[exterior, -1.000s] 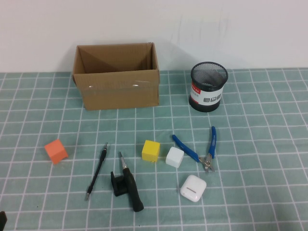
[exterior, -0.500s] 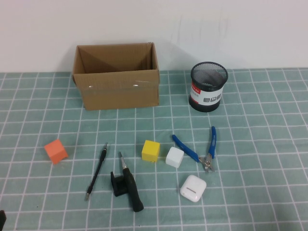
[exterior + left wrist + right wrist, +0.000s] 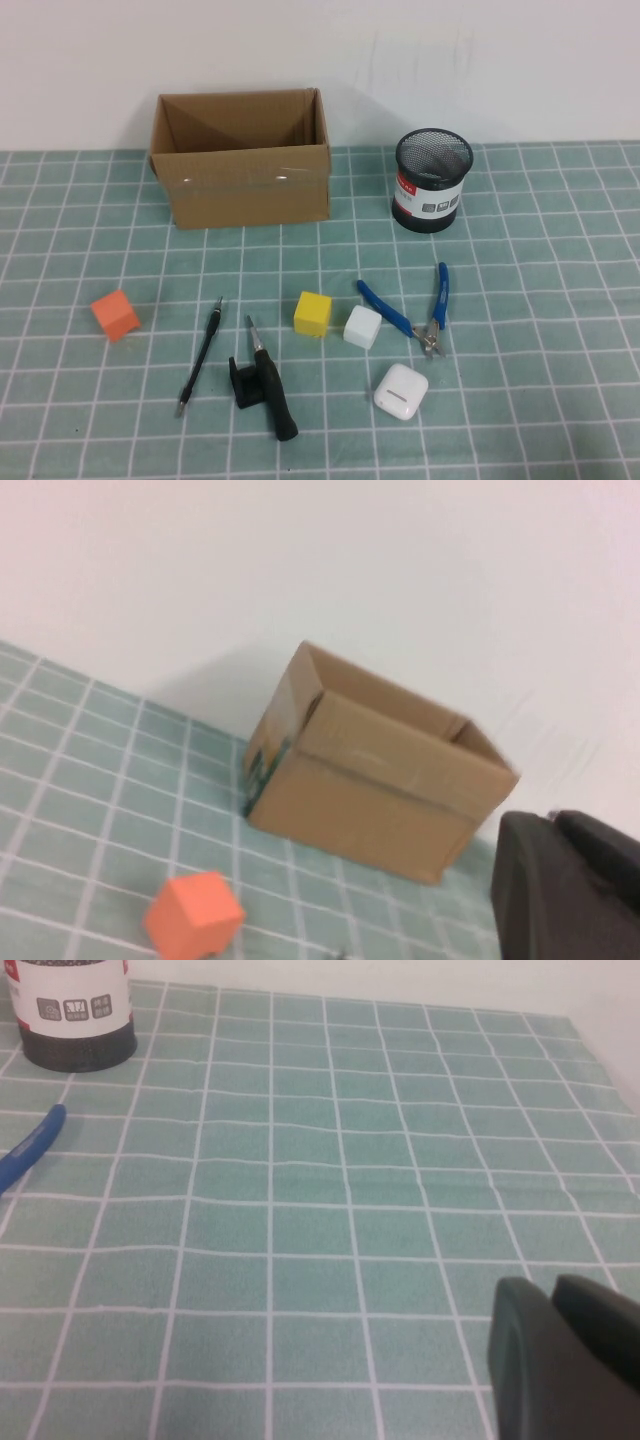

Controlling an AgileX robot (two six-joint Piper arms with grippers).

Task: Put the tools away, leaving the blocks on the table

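On the teal grid table (image 3: 540, 300) lie a thin black rod tool (image 3: 201, 356), a black-handled screwdriver (image 3: 272, 385) and blue-handled pliers (image 3: 415, 310). The orange cube (image 3: 116, 314) sits at the left; the yellow cube (image 3: 313, 313) and white cube (image 3: 363, 327) sit mid-table. Neither gripper shows in the high view. My left gripper (image 3: 545, 825) is shut and empty, above the table, facing the orange cube (image 3: 194, 916) and the box (image 3: 370, 780). My right gripper (image 3: 545, 1290) is shut and empty over bare table, well away from a pliers handle (image 3: 30, 1145).
An open cardboard box (image 3: 243, 185) stands at the back left and a black mesh cup (image 3: 433, 180) at the back right. A black L-shaped bracket (image 3: 243, 382) touches the screwdriver. A white glossy case (image 3: 401, 391) lies near the front.
The dark tip of my left arm at the bottom left corner of the high view has left the picture. Nothing on the table has moved.
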